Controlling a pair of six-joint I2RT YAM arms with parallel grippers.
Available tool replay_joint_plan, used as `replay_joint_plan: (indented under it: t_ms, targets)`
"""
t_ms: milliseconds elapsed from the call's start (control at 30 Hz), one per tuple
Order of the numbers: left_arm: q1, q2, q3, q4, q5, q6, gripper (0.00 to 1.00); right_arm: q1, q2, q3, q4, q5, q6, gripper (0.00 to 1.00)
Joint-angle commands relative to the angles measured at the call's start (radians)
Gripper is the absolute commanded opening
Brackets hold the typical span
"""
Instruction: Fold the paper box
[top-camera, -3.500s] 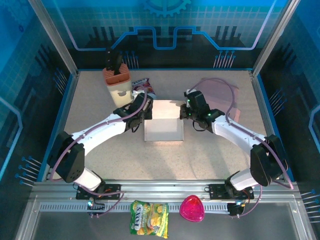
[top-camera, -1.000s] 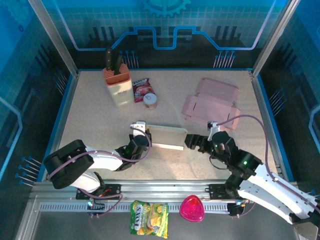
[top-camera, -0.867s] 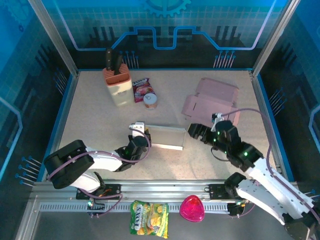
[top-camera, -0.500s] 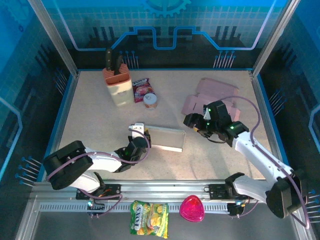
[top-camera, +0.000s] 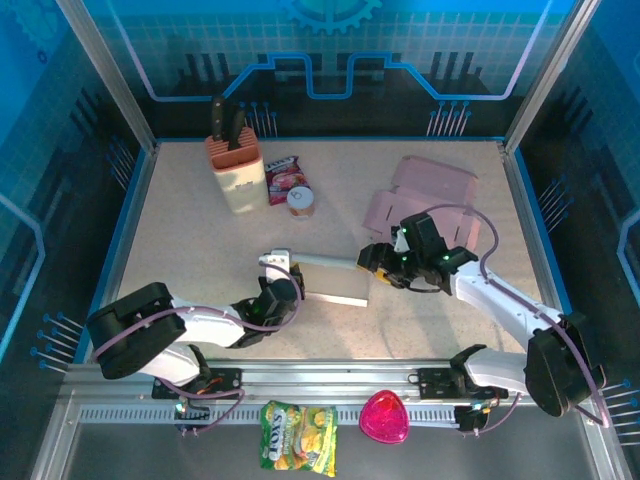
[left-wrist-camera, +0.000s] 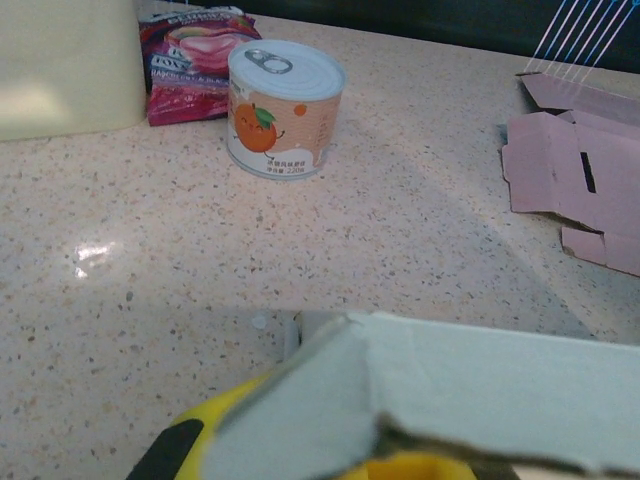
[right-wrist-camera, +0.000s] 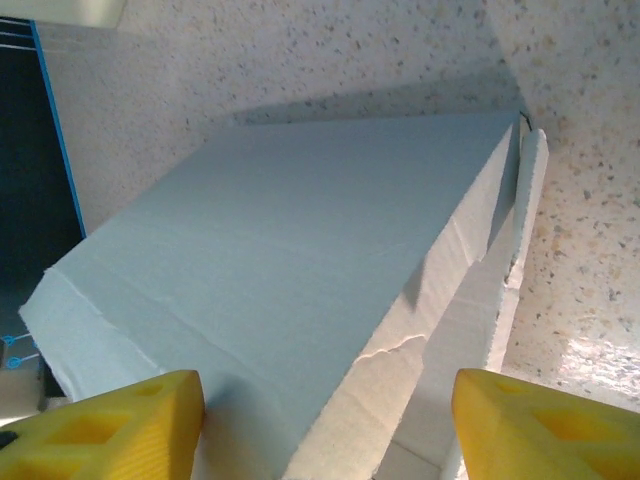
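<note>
Clamping the paper box (top-camera: 335, 284) — left end effector (top-camera: 289, 280); right end effector (top-camera: 368, 262), spread, straddles it.

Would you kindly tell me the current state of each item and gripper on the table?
white paper box: partly folded, one panel raised.
pink box blank: unfolded, lying flat.
can: upright, pull-tab lid sealed.
knife block: upright, a dark handle sticking out.
left gripper: shut on the white paper box at its left end.
right gripper: open, fingers either side of the box's right end.
</note>
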Motion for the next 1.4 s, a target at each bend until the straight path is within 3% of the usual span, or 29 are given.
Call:
replay_joint_plan:
  t_ms: [0, 400, 833, 1367]
  targets:
    - [-0.020, 0.012, -0.043, -0.125, 0.014, -0.077, 0.00, 0.017, -0.005, -0.035, 0.044, -0.015, 0.018, 0.65]
    - [-0.041, -0.026, -0.057, -0.227, 0.031, -0.176, 0.02, 0.061, 0.024, -0.089, 0.092, 0.019, 0.026, 0.58]
    - [-0.057, -0.083, -0.090, -0.354, 0.073, -0.295, 0.11, 0.074, 0.055, -0.141, 0.149, 0.029, 0.027, 0.51]
    - [-0.076, -0.402, -0.098, -0.677, 0.101, -0.400, 0.50, 0.080, 0.109, -0.147, 0.181, 0.043, 0.020, 0.43]
